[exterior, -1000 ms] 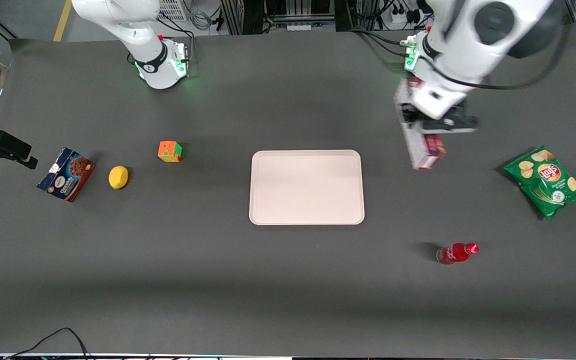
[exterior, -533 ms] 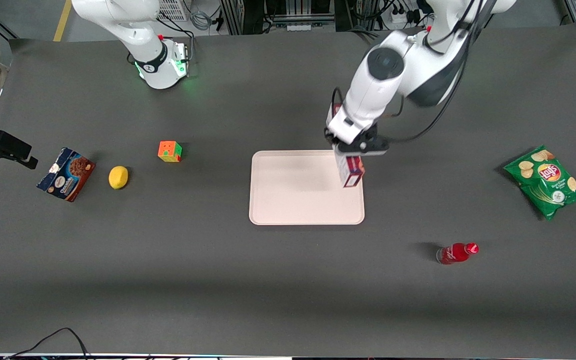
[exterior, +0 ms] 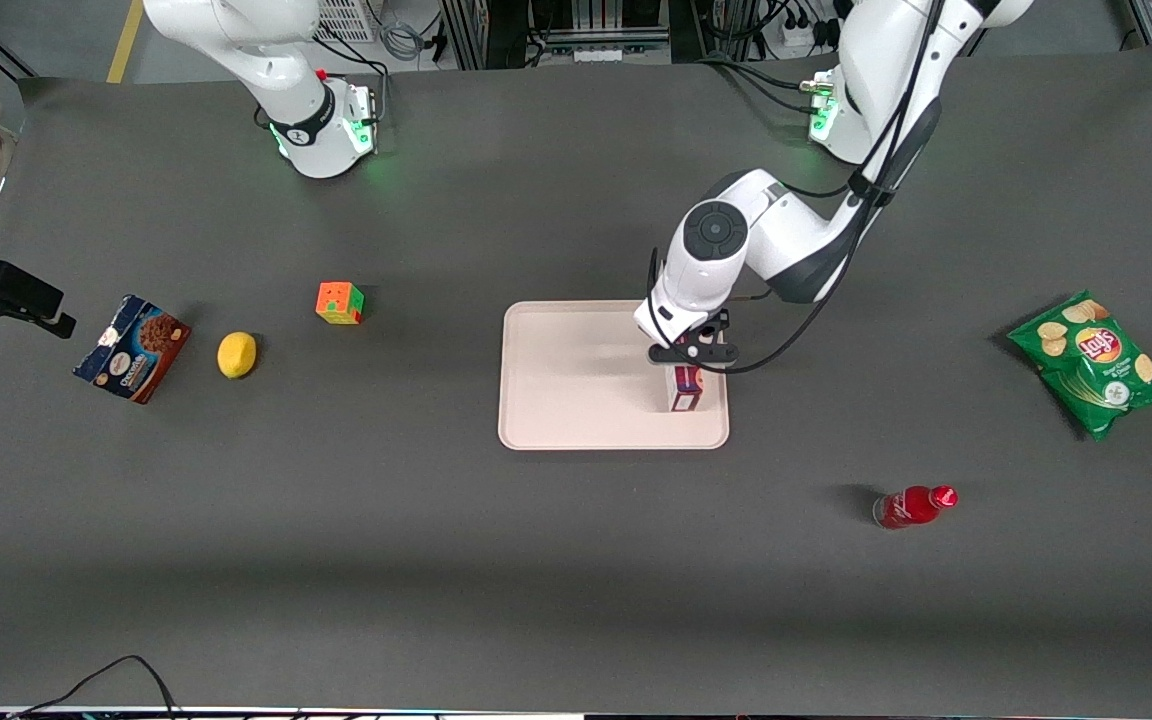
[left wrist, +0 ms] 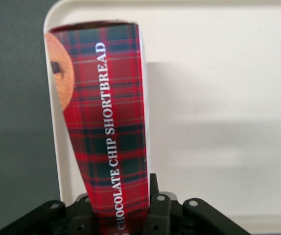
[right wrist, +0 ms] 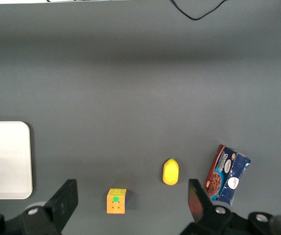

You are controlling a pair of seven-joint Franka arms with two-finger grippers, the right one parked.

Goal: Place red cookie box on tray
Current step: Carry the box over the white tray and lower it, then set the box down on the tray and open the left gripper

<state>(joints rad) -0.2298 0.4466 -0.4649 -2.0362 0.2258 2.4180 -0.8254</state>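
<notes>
The red cookie box [exterior: 686, 390] is a dark-red plaid carton, held level over the pale pink tray [exterior: 576, 380], near the tray's edge toward the working arm's end. My left gripper [exterior: 691, 353] is shut on the box's middle, directly above it. In the left wrist view the plaid box [left wrist: 106, 127] reads "Chocolate Chip Shortbread" and runs from between the fingers [left wrist: 161, 208] of my gripper [left wrist: 123, 215] out toward the tray's rim. I cannot tell whether its underside touches the tray.
Toward the working arm's end lie a green chip bag [exterior: 1093, 362] and a red bottle [exterior: 913, 506] on its side. Toward the parked arm's end lie a colour cube [exterior: 339, 302], a lemon [exterior: 236, 354] and a blue-and-brown cookie box [exterior: 132, 347].
My gripper has carried the red cookie box from near the working arm's base to over the tray, and has lowered it there, nearer the front camera.
</notes>
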